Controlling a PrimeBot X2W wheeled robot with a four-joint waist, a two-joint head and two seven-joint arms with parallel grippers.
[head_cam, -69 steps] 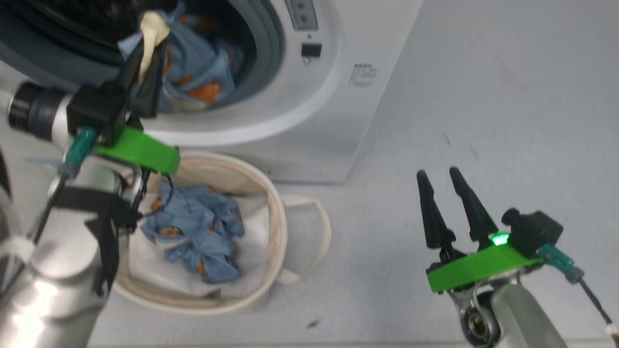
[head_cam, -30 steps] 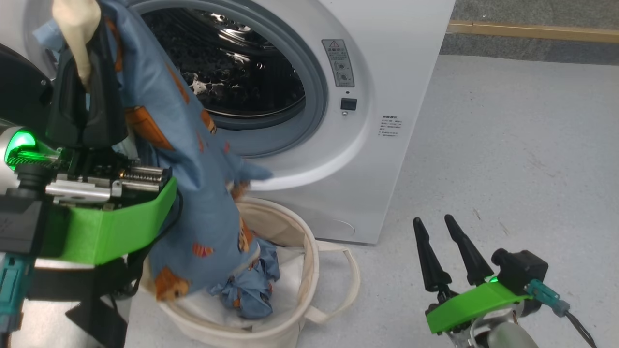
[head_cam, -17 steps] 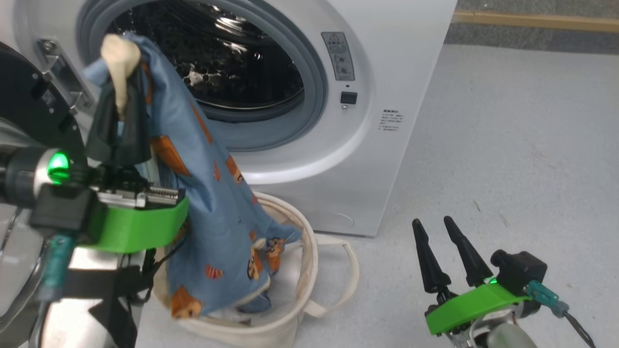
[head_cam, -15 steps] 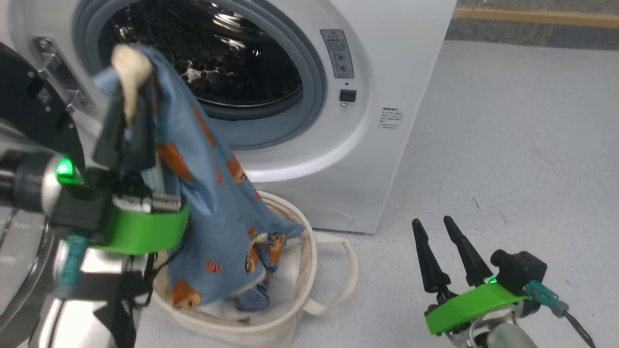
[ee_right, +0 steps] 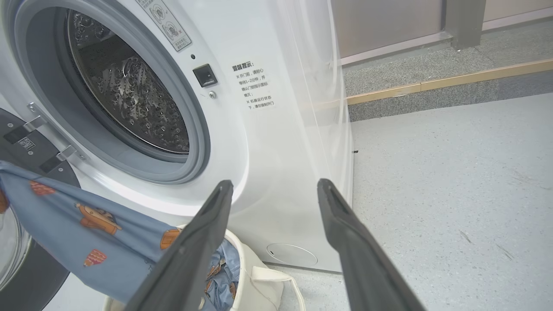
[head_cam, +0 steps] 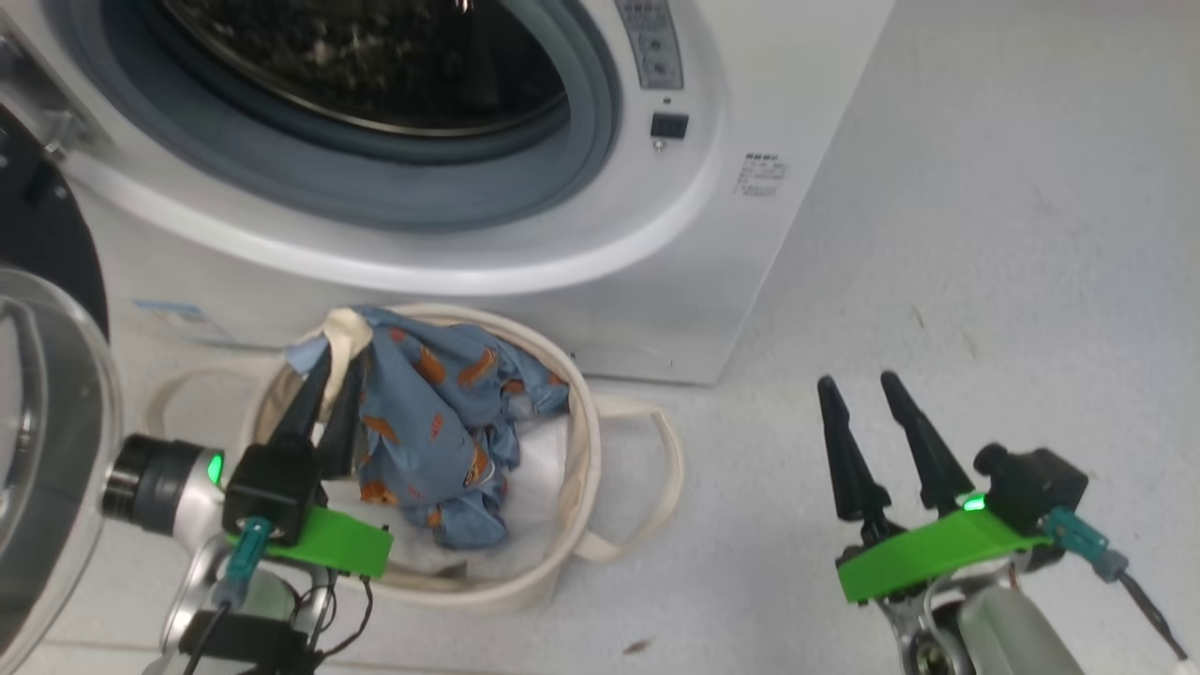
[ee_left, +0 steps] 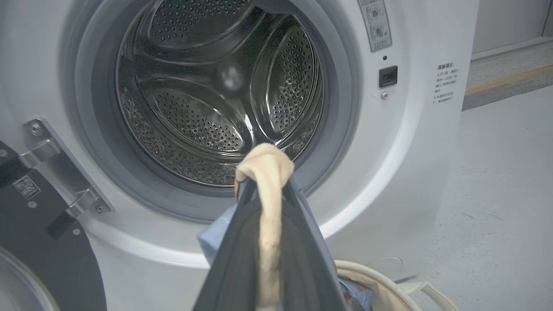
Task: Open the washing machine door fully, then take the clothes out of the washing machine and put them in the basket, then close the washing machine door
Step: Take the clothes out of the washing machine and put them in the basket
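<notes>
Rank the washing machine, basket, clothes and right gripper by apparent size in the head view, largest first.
1. washing machine, cut off by the frame yet largest.
2. basket.
3. clothes, some inside it, some hanging from the left gripper.
4. right gripper, smallest, though likely nearer the camera.

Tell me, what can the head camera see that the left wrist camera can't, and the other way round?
Head view: the whole basket with some clothes inside and a piece held hanging over it, and the right gripper open above the floor. Left wrist view: a sharp look deep into the drum, its holed steel wall with no clothes seen in there. Shared: the washing machine, its washing machine door swung open, and the left gripper shut on the clothes' beige patch.
</notes>
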